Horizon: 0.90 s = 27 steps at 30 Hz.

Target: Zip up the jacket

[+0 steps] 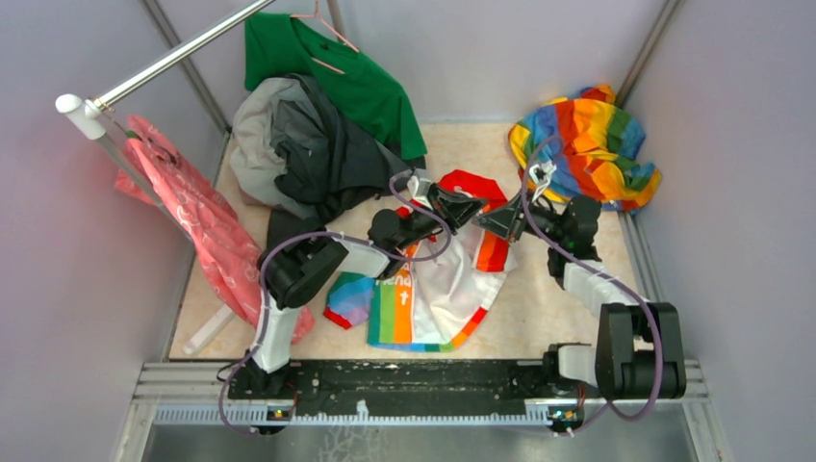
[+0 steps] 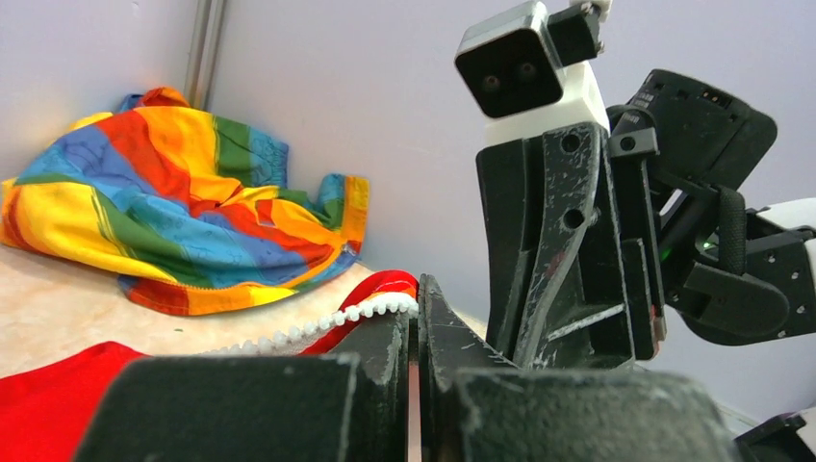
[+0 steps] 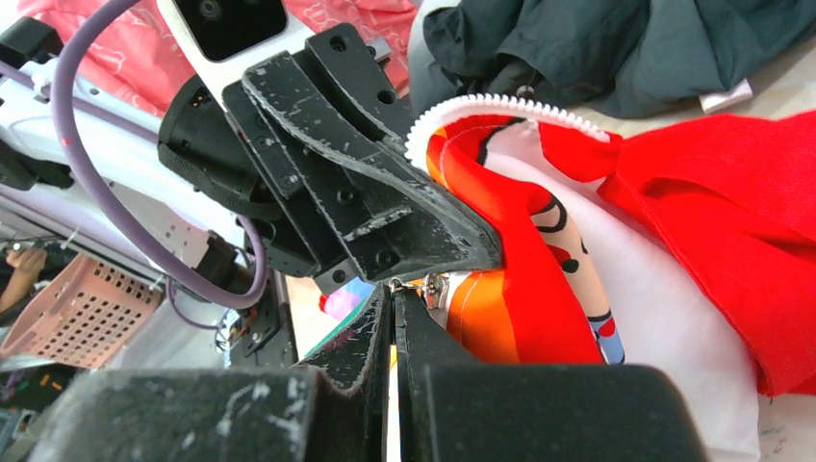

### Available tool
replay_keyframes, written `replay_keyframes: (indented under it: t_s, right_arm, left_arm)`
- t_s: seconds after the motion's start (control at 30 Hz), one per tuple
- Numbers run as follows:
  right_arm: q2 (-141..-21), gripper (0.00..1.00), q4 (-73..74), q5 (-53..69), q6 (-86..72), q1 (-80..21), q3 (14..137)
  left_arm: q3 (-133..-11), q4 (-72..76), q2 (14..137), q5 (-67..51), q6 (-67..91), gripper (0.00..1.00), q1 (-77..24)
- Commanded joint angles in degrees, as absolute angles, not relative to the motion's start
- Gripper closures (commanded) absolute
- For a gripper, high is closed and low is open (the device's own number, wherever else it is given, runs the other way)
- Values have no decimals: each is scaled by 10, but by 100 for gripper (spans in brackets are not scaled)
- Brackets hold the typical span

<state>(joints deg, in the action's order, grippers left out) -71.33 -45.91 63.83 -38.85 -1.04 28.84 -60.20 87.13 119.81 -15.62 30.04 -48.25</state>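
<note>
The jacket [image 1: 438, 289] lies mid-table, white with rainbow panels, its red hood [image 1: 471, 183] toward the back. My left gripper [image 1: 470, 206] is shut on the jacket's upper zipper edge; in the left wrist view the jaws [image 2: 416, 294] pinch the red tape beside the white teeth [image 2: 318, 325]. My right gripper [image 1: 493, 224] meets it tip to tip. In the right wrist view its jaws [image 3: 393, 294] are shut on the metal zipper pull [image 3: 433, 287] next to the orange-red strip [image 3: 510, 318]. The white teeth [image 3: 500, 104] curve above.
A rainbow cloth [image 1: 582, 144] lies at the back right. A dark grey garment [image 1: 308, 154] and a green shirt [image 1: 356, 77] pile at the back left by a rail [image 1: 173, 58]. A pink cloth [image 1: 207, 231] hangs at the left.
</note>
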Motion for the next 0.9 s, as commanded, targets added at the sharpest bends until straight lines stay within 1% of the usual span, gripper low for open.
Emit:
replay_keyframes:
  t_s: [0.0,0.17,0.4,0.57,0.63,0.77,0.87]
  right_arm:
    - [-693,100,-530,675,-412,-12,295]
    - [-679,100,-543,699,-428,17,291]
    - [-672,100,-537,718,-418,18,281]
    - [-668,100,-499,730,-386,18,279]
    - [-665,100,-461,732,-355,17,282]
    - [-669,100,-322,724,-248,4,306]
    - [-675,100,-231,704,-171,-24,329]
  left_arm:
    - [-582,987,1175,-134,222,100,-483]
    - [-570,979,1161,-122,206,100,-462]
    - [-575,961,1153,-108,192,100,-449]
    - [-577,951,1146,-89,193,100,-444]
    - [-582,944,1143,-85,199,100,-442]
    - [-597,939,1139,-91,219,100,-436]
    - [-612,936,1140,-105,232,100,-433]
